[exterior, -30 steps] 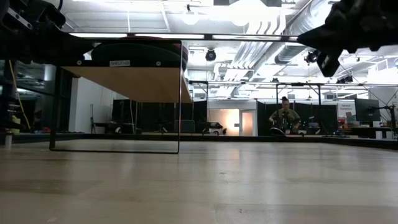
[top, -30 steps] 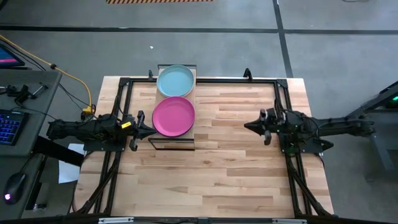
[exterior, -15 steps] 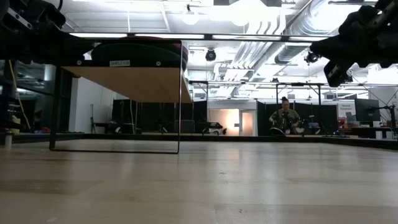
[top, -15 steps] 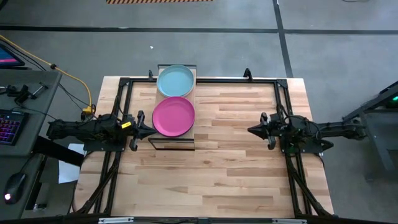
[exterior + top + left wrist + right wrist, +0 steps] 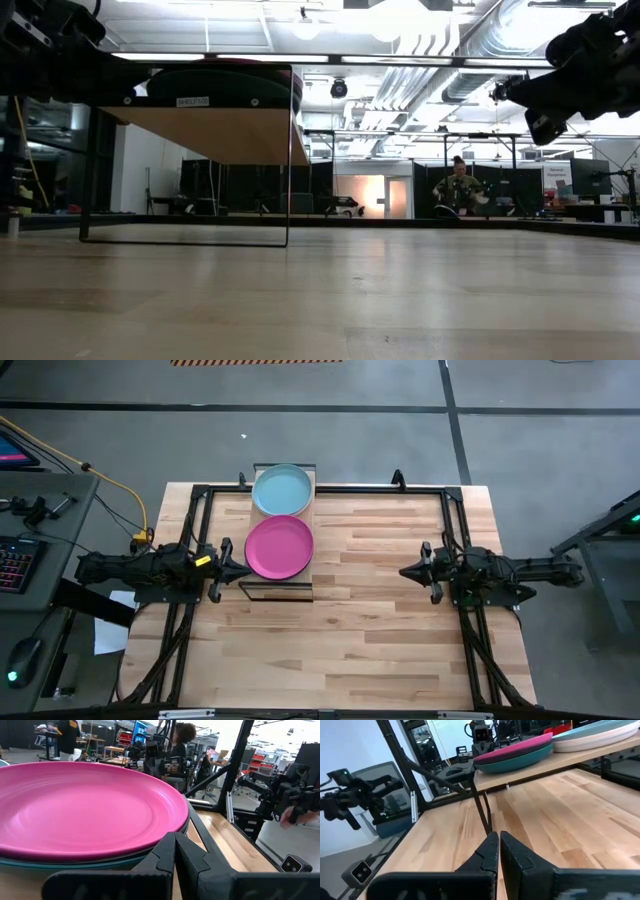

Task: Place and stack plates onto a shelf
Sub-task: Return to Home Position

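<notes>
1. Both pairs of jaws are pressed together on nothing. The left gripper (image 5: 243, 568) sits just beside the shelf's near-left corner. The right gripper (image 5: 403, 571) hangs over the large pale wooden tabletop (image 5: 370, 630), toward its right edge.
2. We find the small light-wood shelf on its thin black metal frame (image 5: 210, 135) at the tabletop's far edge, left of the middle. A round magenta pink plate (image 5: 279, 547) tops the stack at its near end. A round light blue-green plate (image 5: 282, 489) tops the stack at its far end.
3. From the right wrist we see a near-black plate (image 5: 520, 762) directly under the pink one.
4. Over the last second the right arm has drawn back toward the right edge, while the left arm and both stacks have not moved.
5. We judge the stacking finished, since every plate we can see lies on the shelf. Only the arms' retreat remains.
</notes>
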Robot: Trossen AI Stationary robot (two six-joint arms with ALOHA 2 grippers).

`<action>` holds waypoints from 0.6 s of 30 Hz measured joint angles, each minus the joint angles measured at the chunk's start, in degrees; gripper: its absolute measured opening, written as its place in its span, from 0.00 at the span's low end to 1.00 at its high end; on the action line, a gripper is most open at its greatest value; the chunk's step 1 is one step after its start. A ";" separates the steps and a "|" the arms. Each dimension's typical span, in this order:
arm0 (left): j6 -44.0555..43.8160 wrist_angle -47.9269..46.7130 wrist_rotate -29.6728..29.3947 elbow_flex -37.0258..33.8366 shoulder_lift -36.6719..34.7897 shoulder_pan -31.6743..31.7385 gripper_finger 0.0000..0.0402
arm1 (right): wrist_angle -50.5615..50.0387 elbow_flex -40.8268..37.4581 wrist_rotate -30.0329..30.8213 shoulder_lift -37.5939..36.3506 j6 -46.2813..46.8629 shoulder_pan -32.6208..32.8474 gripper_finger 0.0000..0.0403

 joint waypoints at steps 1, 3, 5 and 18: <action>0.00 0.02 -0.01 0.00 0.00 0.00 0.00 | 0.00 0.00 0.03 0.11 0.02 0.00 0.00; 0.00 0.00 0.01 0.00 -0.01 0.00 0.00 | -0.03 0.00 0.12 0.10 0.42 0.00 0.00; 0.00 0.02 -0.01 0.00 -0.01 0.01 0.00 | -0.03 0.00 0.19 0.10 0.45 0.00 0.00; 0.00 0.02 0.01 0.00 -0.01 0.01 0.00 | -0.11 0.00 0.21 0.12 0.19 0.00 0.00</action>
